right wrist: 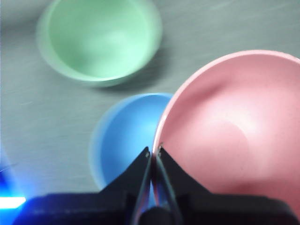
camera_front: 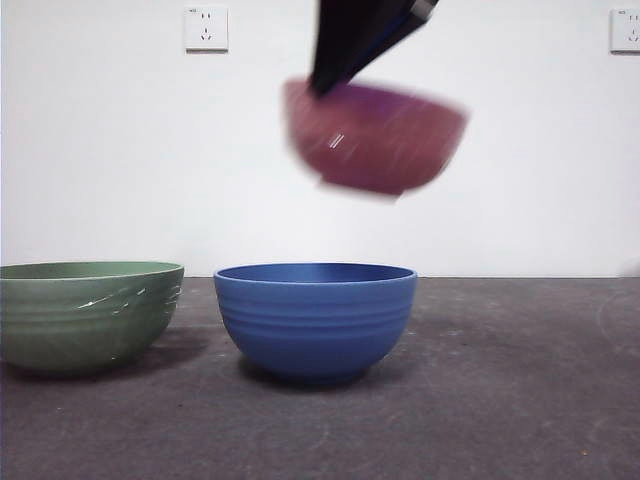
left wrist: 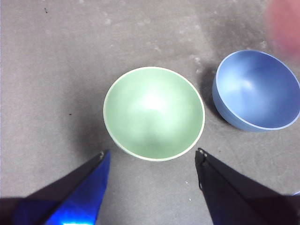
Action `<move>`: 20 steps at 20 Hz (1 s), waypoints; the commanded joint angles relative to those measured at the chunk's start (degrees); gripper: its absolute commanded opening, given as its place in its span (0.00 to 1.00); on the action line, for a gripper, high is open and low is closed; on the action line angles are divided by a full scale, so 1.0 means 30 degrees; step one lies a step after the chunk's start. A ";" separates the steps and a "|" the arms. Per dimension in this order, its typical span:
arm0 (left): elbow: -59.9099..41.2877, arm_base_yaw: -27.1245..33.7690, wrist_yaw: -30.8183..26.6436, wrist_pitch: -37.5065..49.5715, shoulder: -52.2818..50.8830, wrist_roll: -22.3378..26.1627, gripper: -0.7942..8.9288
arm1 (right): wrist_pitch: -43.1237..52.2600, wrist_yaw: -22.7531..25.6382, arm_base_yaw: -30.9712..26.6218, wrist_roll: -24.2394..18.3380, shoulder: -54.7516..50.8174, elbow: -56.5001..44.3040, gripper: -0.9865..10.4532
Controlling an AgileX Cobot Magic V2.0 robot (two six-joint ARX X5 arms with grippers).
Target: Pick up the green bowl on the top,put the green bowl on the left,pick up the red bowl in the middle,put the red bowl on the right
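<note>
The right gripper (right wrist: 153,152) pinches the red bowl (camera_front: 375,135) high above the blue bowl (camera_front: 315,320). Next, set it down right of the blue bowl.

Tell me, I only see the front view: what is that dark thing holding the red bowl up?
Observer: The right gripper; its jaws pinch the red bowl by the rim.
Operator: Is anything inside that bowl?
Observer: No, the right wrist view shows it empty.
Operator: Where is the other arm?
Observer: The left gripper hangs open above the green bowl, apart from it.
Operator: And the blue bowl?
Observer: The blue bowl is empty too.
</note>
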 commanded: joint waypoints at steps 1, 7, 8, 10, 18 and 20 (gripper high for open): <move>-0.0044 0.0058 0.0029 0.0168 -0.0051 0.0233 0.40 | -0.1086 0.2113 -0.0772 0.0153 -0.1712 -0.0044 0.08; -0.0044 0.0058 0.0029 0.0182 -0.0051 0.0226 0.40 | -0.4626 0.2200 -0.3927 0.2018 -0.3432 -0.1727 0.08; -0.0044 0.0058 0.0029 0.0182 -0.0051 0.0226 0.40 | -0.4291 0.1836 -0.3971 0.2229 -0.3432 -0.2506 0.08; -0.0044 0.0058 0.0029 0.0182 -0.0051 0.0226 0.40 | -0.2761 0.1188 -0.3971 0.2645 -0.3417 -0.4255 0.08; -0.0044 0.0058 0.0036 0.0189 -0.0051 0.0226 0.40 | 0.1945 0.0211 -0.3934 0.3220 -0.1304 -0.7519 0.08; -0.0044 0.0058 0.0029 0.0182 -0.0051 0.0226 0.40 | 0.2754 -0.0743 -0.3942 0.3220 -0.0539 -0.7519 0.08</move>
